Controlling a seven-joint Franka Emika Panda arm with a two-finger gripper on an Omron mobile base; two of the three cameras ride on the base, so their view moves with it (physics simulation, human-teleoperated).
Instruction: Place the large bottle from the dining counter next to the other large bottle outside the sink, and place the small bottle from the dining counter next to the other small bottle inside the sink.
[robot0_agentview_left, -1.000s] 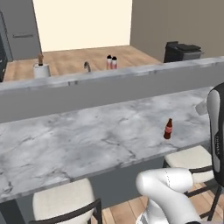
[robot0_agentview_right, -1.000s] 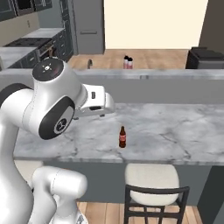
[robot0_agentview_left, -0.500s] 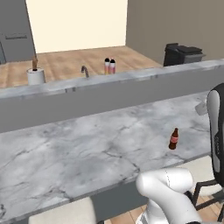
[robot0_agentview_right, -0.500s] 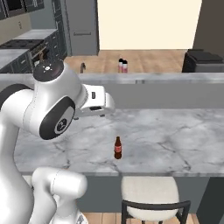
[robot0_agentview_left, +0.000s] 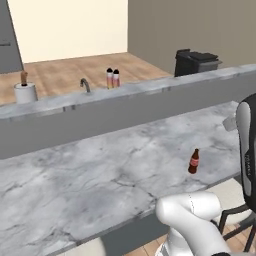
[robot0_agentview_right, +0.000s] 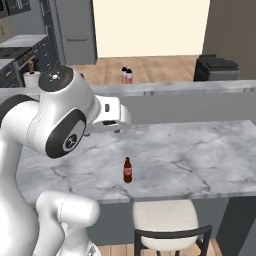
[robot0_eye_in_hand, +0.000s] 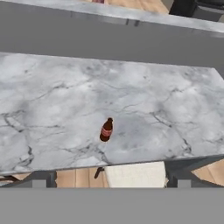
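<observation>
The small bottle (robot0_agentview_left: 194, 161), dark brown with a red label, stands upright near the front edge of the white marble dining counter (robot0_agentview_left: 90, 180). It also shows as the small bottle (robot0_agentview_right: 128, 170) and the small bottle (robot0_eye_in_hand: 106, 130). My gripper (robot0_agentview_right: 118, 129) hangs above the counter, up and left of the bottle and well apart from it; it is open and holds nothing. Two pale bottles (robot0_agentview_left: 112, 78) with dark caps stand side by side on the back counter, right of the faucet (robot0_agentview_left: 86, 85). The sink basin is hidden behind the raised grey ledge.
A grey ledge (robot0_agentview_left: 125, 107) rises along the far side of the dining counter. A cream stool (robot0_agentview_right: 167, 220) stands below the counter's front edge, under the bottle. A black bin (robot0_agentview_left: 196, 61) is at the far right, a paper towel roll (robot0_agentview_left: 25, 92) at the far left.
The base has moved, so the whole scene has shifted in both base views. The brown bottle keeps its place on the counter. The gripper stays open.
</observation>
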